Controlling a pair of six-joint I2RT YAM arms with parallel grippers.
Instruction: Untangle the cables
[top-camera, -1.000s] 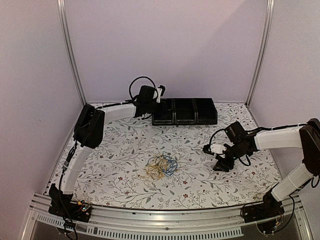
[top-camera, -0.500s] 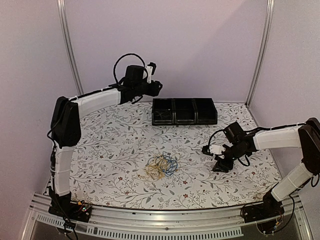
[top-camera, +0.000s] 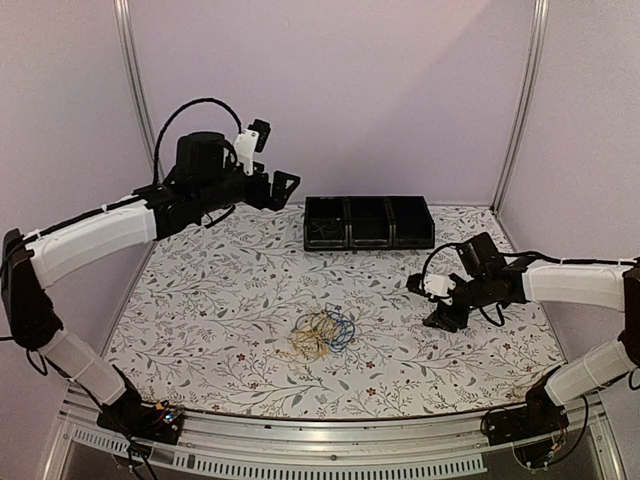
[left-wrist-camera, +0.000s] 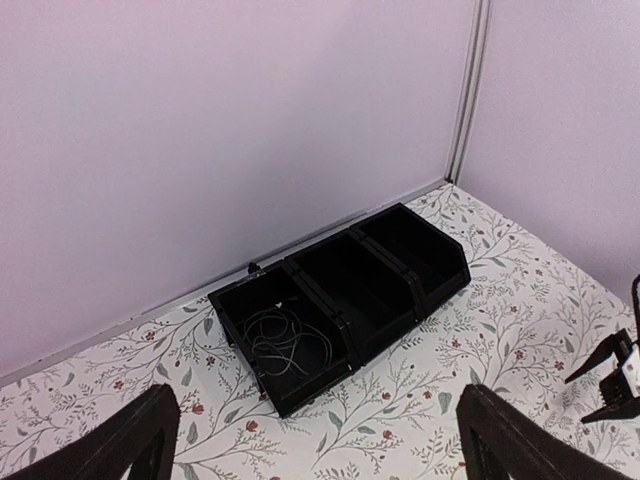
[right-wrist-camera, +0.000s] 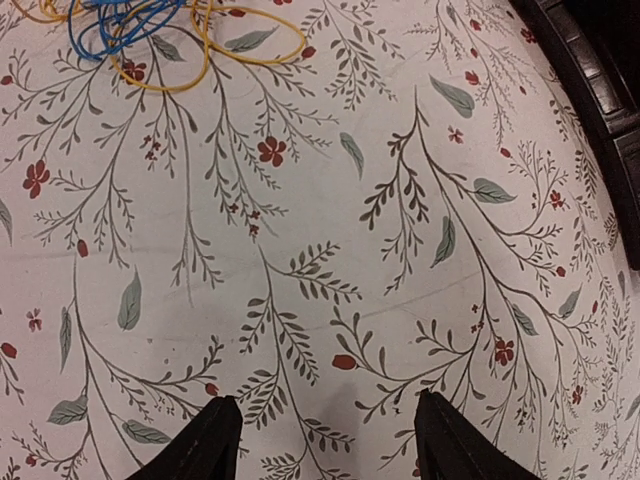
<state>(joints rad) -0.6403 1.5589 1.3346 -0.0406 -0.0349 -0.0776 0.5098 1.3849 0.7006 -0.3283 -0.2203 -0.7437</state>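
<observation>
The top camera is looking down from behind over the whole table (top-camera: 230, 300). The left wrist camera is riding high, facing the far wall (left-wrist-camera: 200, 120) and bins (left-wrist-camera: 310, 392), also in the top view. The right one is looking down at the table from close, sharing the cables (right-wrist-camera: 140, 25) with the top view.

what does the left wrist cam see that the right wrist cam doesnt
Only the left wrist view: the whole three-compartment black bin with a whitish cable coiled in its left-hand compartment, the back wall, and the right gripper at the picture's right edge.
Only the right wrist view: the tangled yellow and blue cables at its top left.
Both: the floral table cover and some of the bin. In its own view, the left gripper is open and empty, and so is the right gripper.
</observation>
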